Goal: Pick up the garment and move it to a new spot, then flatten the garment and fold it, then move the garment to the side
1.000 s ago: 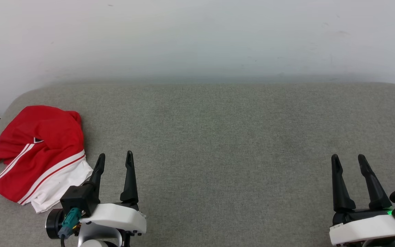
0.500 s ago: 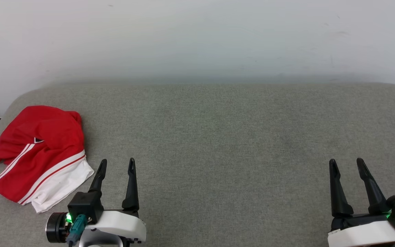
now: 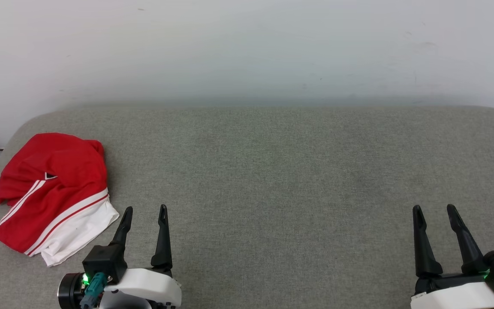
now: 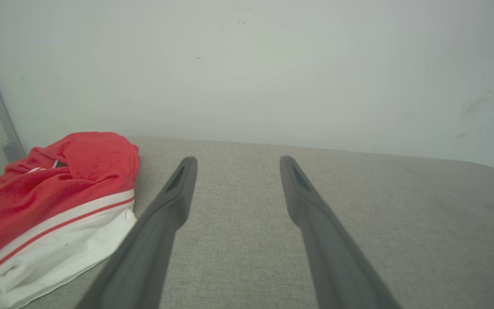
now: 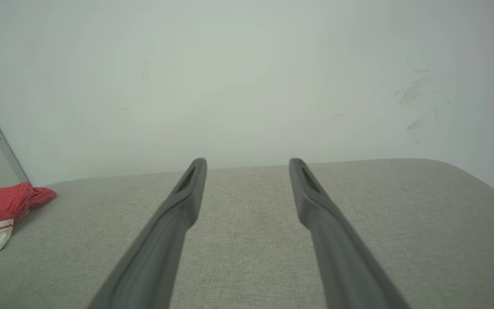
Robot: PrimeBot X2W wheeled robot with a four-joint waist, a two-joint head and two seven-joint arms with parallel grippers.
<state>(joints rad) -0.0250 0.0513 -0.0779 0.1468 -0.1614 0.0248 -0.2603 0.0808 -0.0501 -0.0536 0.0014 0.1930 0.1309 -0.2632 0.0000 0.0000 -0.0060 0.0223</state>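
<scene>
At the far left of the grey padded desk, the shirt is lying in a crumpled heap close to the rounded corner. Its red body is bunching up on top, and a white sleeve with red-and-white stripes is spilling toward the near edge. Just to its right, the left gripper is hovering well above the front of the desk. Its two dark fingers are spread moderately wide and gripping nothing. The finger nearer the heap is pointing past the sleeve's edge, just beside it and seemingly not touching.

The broad middle of the desk is lying open as a likely new spot. At the far right, well apart from the shirt, the right gripper is pointing the same way, fingers likewise parted and empty.

The cloth is looking light, soft and limp, so it is likely to sag and trail once lifted rather than hold any shape. A raised fold in the red bunch, or the loose sleeve hem nearest the left gripper, is offering the easiest hold. Thin fabric probably calls for a full, firm pinch, taken shallow enough to avoid catching the desk's own woven cover.
</scene>
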